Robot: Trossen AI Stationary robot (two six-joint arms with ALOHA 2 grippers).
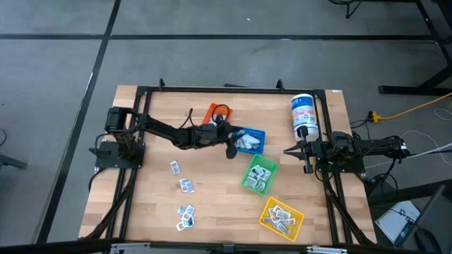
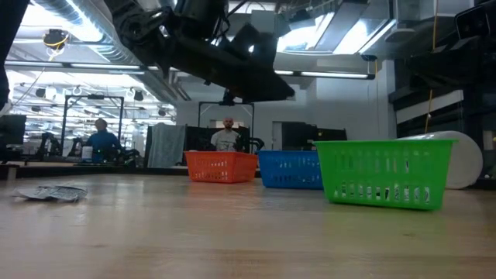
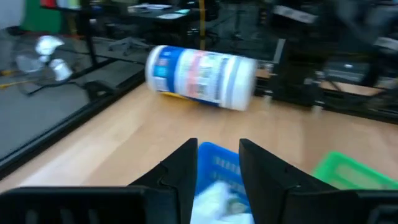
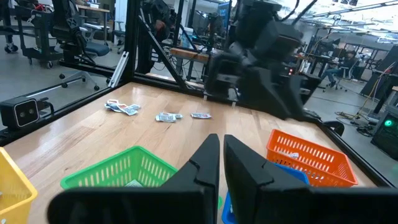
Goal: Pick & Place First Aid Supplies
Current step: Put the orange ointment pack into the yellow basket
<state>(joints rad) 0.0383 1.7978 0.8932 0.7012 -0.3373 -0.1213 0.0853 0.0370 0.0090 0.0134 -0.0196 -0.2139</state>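
Left end effector open over blue bin, canister beyond, right end effector closed, empty.

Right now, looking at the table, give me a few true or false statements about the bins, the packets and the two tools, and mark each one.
1. The left tool is above the blue bin. True.
2. The canister stands upright. False: it lies on its side by the right arm.
3. The yellow bin is empty. False: it holds packets.
4. Loose packets lie on the table's left half. True.
5. The right tool is over the orange bin. False: it waits at the table's right edge, fingers nearly together.
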